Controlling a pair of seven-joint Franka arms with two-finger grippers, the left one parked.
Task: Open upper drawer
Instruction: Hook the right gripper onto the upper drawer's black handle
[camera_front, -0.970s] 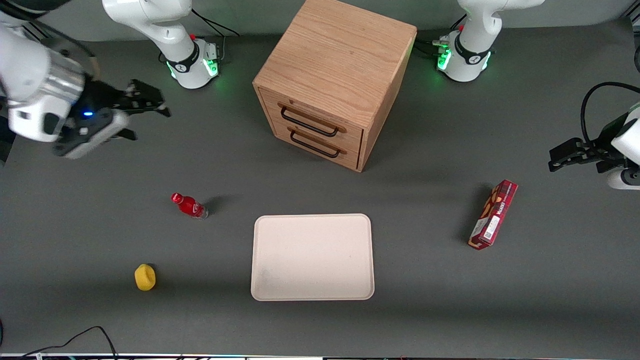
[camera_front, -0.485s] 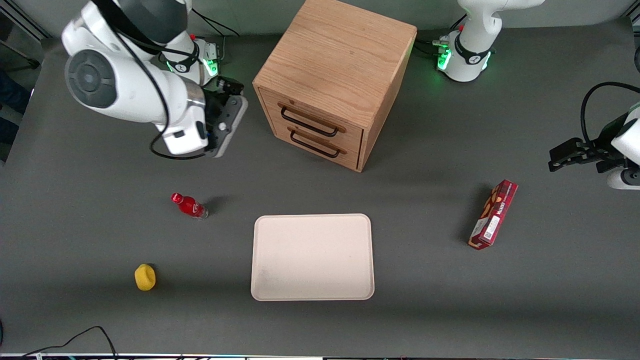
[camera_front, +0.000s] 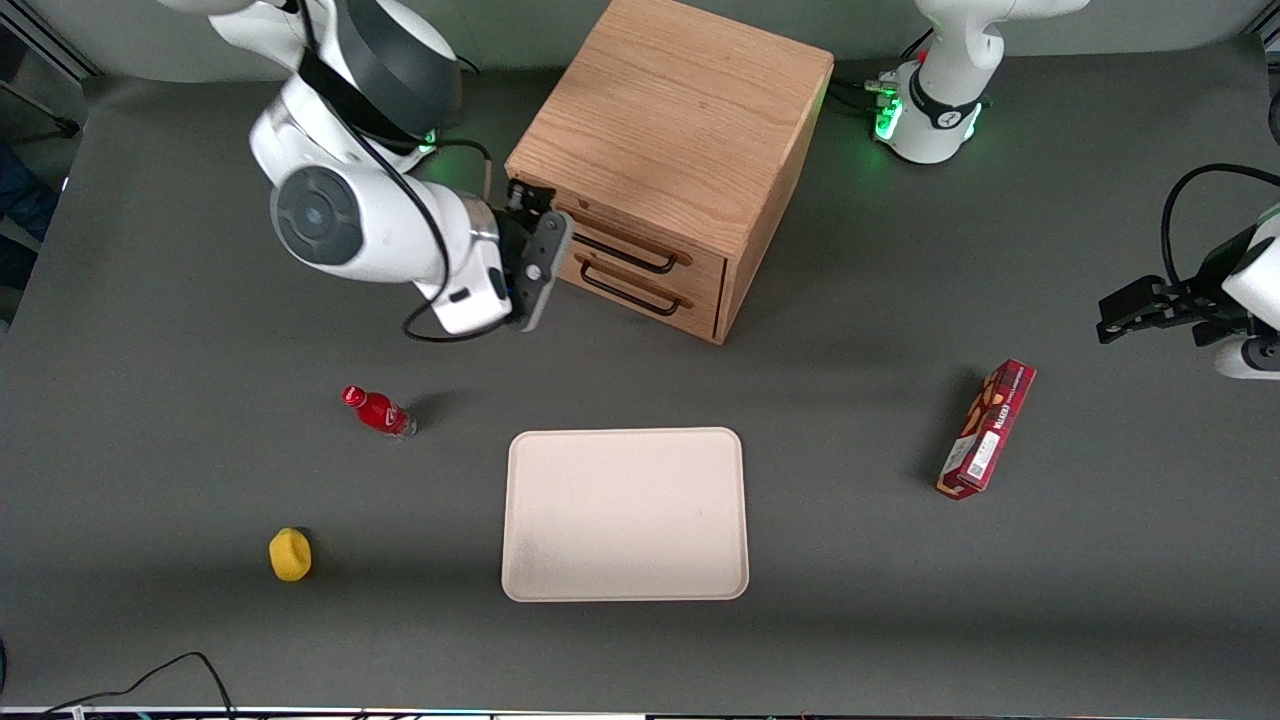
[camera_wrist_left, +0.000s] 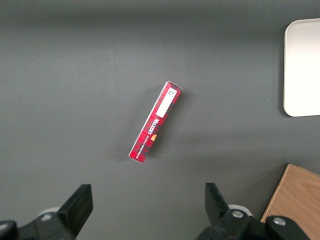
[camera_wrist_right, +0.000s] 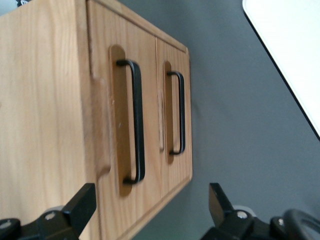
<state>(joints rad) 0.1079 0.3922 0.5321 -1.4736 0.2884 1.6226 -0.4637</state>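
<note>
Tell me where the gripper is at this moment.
In the front view, the open gripper is in front of the cabinet, at the upper drawer, near its handle's end.

Table (camera_front: 900, 620): dark grey, as I see it.
Cabinet (camera_front: 680, 130): oak, farthest from my front camera.
Tray (camera_front: 625, 515): cream, nearer.
Bottle (camera_front: 379, 411): red, standing up.
Yellow piece (camera_front: 290, 555): nearest.
Red carton (camera_front: 986, 430): toward the parked arm's end.
Gripper (camera_front: 520, 200): at the cabinet's front corner.

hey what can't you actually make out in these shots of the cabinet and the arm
- Upper drawer: shut, so its inside is hidden in every view.
- Front view: the arm's wrist covers one end of the upper drawer's handle.
- Pincer: open in front of the cabinet; right wrist view's edge cuts its fingers.
- Red box: label too small to read.
</note>
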